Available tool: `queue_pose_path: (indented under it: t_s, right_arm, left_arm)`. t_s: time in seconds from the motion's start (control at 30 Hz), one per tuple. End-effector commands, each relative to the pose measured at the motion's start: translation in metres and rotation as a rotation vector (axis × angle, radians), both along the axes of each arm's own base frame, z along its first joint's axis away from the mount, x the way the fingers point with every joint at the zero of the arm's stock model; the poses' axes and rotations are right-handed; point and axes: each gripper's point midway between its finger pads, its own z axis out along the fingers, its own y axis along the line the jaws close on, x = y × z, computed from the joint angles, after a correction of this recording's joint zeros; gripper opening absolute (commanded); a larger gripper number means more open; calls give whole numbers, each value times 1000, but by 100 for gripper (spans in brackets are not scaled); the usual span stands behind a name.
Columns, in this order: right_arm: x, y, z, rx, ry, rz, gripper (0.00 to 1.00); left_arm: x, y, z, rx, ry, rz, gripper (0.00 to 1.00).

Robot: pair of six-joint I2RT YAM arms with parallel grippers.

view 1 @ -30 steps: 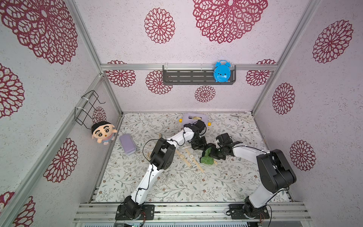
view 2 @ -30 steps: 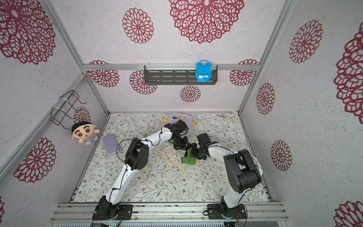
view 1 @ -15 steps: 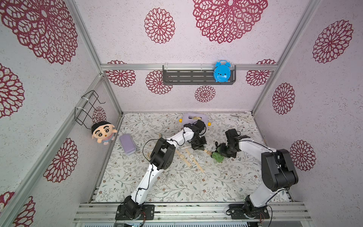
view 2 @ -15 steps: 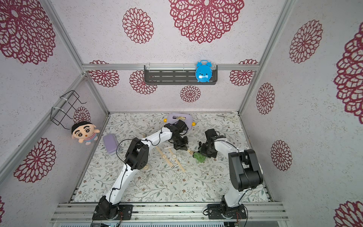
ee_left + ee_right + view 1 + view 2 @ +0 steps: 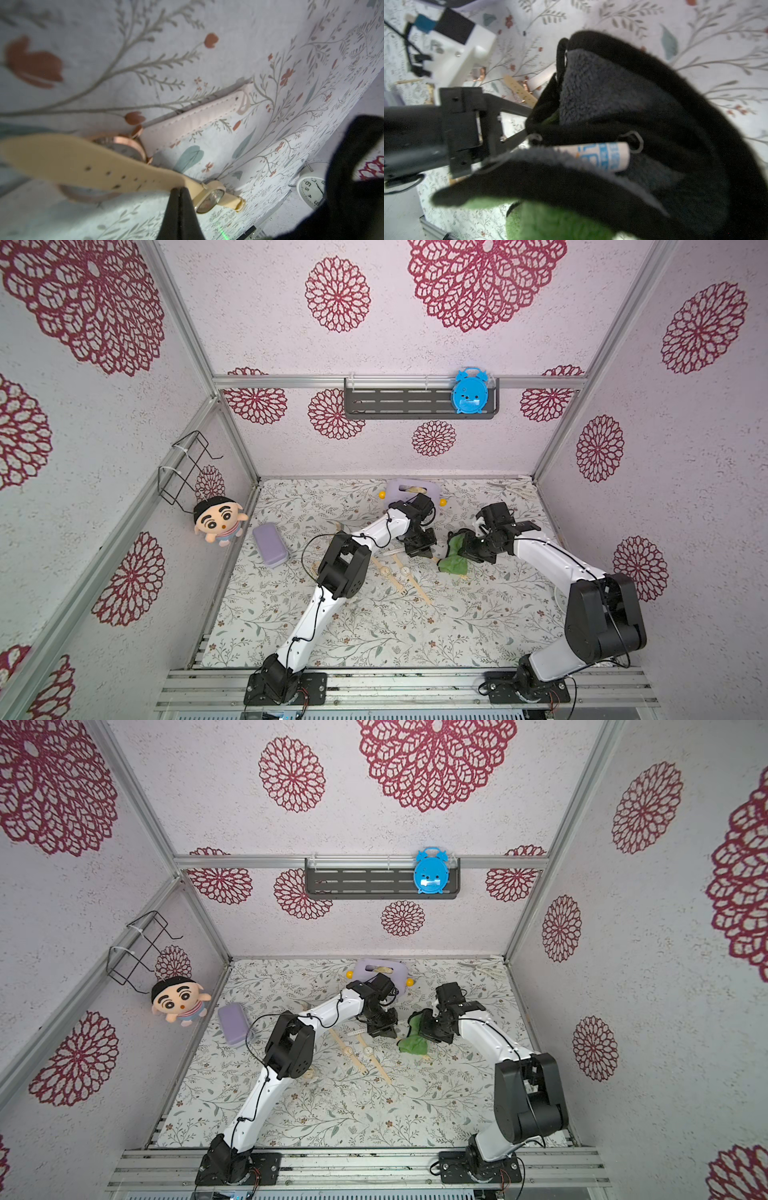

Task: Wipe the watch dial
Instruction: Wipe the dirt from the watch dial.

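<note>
- Far left, a wire basket (image 5: pixel 187 466) hangs on the side wall, and a plush doll (image 5: pixel 218 520) sits just below it.
- A purple case (image 5: pixel 270 543) lies on the floral worktop (image 5: pixel 415 635), close to that wall.
- Near the middle, a watch (image 5: pixel 386 571) and a second watch (image 5: pixel 405 571) lie side by side with their straps stretched out and dials facing up.
- The left pincer (image 5: pixel 419 553) points down just behind them with its fingers pressed together.
- In its wrist view the left pincer's tip (image 5: pixel 180 190) meets a tan strap (image 5: pixel 104 168) right beside a small dial (image 5: pixel 209 199). It looks to me as if it is pinching the strap rather than pressing on it, but the blur makes that hard to settle.
- Beyond the tan strap, a pink-strapped watch (image 5: pixel 197 116) with a rose-gold case lies flat.
- Just to the right, a green cloth (image 5: pixel 454 562) droops in a bunch from the right pincer (image 5: pixel 462 549), which is clamped on it. The cloth hangs beside the left pincer, apart from both dials seen from above.
- In the right wrist view the cloth's dark fleecy side and a white label (image 5: pixel 602 154) hide the fingers.
- On the back wall, a blue alarm clock (image 5: pixel 469 391) stands at the right end of a dark shelf (image 5: pixel 395 404).
</note>
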Motion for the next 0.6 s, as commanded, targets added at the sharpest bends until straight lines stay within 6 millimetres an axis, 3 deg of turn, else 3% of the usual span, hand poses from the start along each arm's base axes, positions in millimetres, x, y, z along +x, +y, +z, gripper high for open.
queue_pose_path:
  t_s: [0.0,0.2,0.37,0.57]
  right_arm:
    - [6,26,4,76,-23,62,0]
    - [5,24,-35,13,37,48,0]
    - [-7,-2,-81,-152,157,11,0]
    - [-18,-28,-100,-304,233,-18,0]
  left_arm:
    - [0,23,-49,119,32,18,0]
    - [2,26,-47,117,32,23,0]
    - [4,28,-48,119,34,29,0]
    - [6,29,-48,116,33,35,0]
